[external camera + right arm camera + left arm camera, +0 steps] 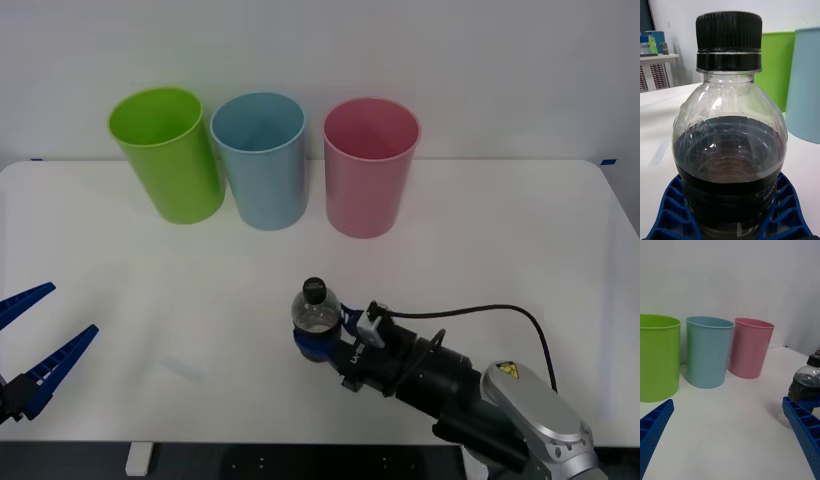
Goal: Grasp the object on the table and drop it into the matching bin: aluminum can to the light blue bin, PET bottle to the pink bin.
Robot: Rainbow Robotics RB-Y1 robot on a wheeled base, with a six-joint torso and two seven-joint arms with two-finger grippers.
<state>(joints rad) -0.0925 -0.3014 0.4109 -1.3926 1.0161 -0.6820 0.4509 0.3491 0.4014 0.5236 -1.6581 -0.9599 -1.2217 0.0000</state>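
The PET bottle [316, 308], small and clear with a black cap and a dark lower band, stands upright near the front middle of the white table [520, 230]. My right gripper [316, 346] is shut on its lower half, and a blue ribbed finger [673, 213] hugs each side of the PET bottle [729, 138]. Behind it at the table's back stand the pink bin [369, 168] and, to its left, the light blue bin [261, 160]. My left gripper [45, 335] hangs open at the table's front left, far from the bottle [804, 384].
A lime green bin [166, 154] stands left of the light blue one. The three bins form a close row along the back. A black cable [480, 312] loops over the right arm. A broad stretch of white tabletop lies between the bottle and the bins.
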